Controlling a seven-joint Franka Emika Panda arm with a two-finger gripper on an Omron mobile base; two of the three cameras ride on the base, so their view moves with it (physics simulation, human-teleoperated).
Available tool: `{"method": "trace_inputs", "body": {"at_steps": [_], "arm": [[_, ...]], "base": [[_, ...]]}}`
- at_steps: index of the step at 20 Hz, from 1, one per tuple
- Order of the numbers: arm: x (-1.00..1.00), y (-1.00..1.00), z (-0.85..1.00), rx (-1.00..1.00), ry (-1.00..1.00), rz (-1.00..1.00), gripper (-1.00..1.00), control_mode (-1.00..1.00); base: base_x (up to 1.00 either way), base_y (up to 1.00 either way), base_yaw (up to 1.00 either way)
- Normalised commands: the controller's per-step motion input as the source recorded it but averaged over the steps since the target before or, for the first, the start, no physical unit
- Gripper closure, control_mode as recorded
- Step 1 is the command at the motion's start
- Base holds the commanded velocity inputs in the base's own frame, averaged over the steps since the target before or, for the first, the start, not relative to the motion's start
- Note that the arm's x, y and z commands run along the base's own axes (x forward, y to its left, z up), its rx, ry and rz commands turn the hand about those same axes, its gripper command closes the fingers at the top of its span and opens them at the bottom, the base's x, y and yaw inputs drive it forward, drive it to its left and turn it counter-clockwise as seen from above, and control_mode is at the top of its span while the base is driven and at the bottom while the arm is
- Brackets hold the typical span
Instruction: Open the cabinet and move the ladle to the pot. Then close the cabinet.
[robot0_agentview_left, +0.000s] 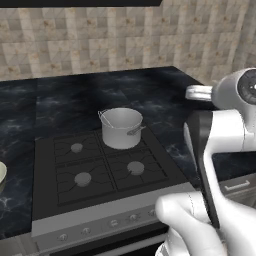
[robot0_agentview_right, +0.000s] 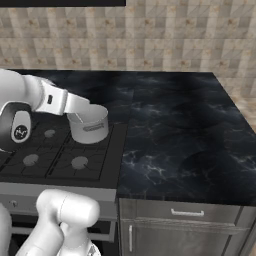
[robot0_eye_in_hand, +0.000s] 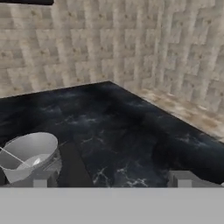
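Ladle (robot0_agentview_left: 106, 120) in the left base view sits inside the pot (robot0_agentview_left: 121, 128), its thin handle leaning on the pot's far-left rim; the pot stands on the stove's (robot0_agentview_left: 100, 170) back right burner, and a cream bowl (robot0_agentview_left: 2, 175) shows well left of the pot. The range hood's dark underside (robot0_agentview_left: 80, 2) hangs above, and closing the cabinet probably remains; swinging the arm up carelessly could clip the pot.

Right base view: the pot (robot0_agentview_right: 90, 125) lies just behind the forearm, with countertop (robot0_agentview_right: 175, 130) to its right.

Hand view: the gripper (robot0_eye_in_hand: 111, 181) has its jaws spread wide, holding nothing, right of the pot (robot0_eye_in_hand: 28, 155).
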Motion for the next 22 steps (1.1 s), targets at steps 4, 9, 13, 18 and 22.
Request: {"method": "trace_inputs", "body": {"at_steps": [4, 9, 13, 18, 22], "arm": [[-0.32, 0.0, -0.04, -0.25, 0.12, 0.38, -1.0, -1.0], [-0.75, 0.04, 0.0, -0.2, -0.14, 0.09, -1.0, -1.0], [-0.88, 0.07, -0.01, 0.02, -0.23, -0.15, -1.0, -1.0], [-0.41, 0.14, 0.0, 0.07, -0.15, -0.19, -1.0, -1.0], [0.0, 0.01, 0.09, 0.12, 0.03, -0.01, -1.0, -1.0]], "base": [[0.0, 0.0, 0.0], [0.0, 0.0, 0.0], [0.0, 0.0, 0.0], [0.0, 0.0, 0.0], [0.0, 0.0, 0.0]]}}
